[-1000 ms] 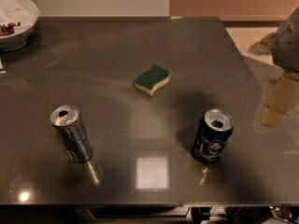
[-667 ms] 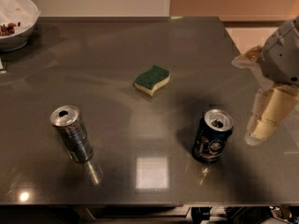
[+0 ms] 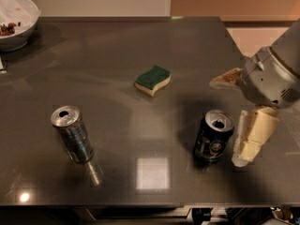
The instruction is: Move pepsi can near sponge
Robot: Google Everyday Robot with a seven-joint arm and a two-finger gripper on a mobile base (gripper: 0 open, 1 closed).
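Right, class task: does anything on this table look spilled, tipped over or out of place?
Nothing stands out. The pepsi can and the silver can both stand upright, the sponge lies flat, and the hand is open beside the pepsi can.

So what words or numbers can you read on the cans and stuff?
On the pepsi can: only a round white-and-blue logo, no letters readable.
On the silver can: print too blurred to read.
On the sponge, the bowl and the table: no text.
On the gripper, jaws open, just right of the pepsi can: no label readable.
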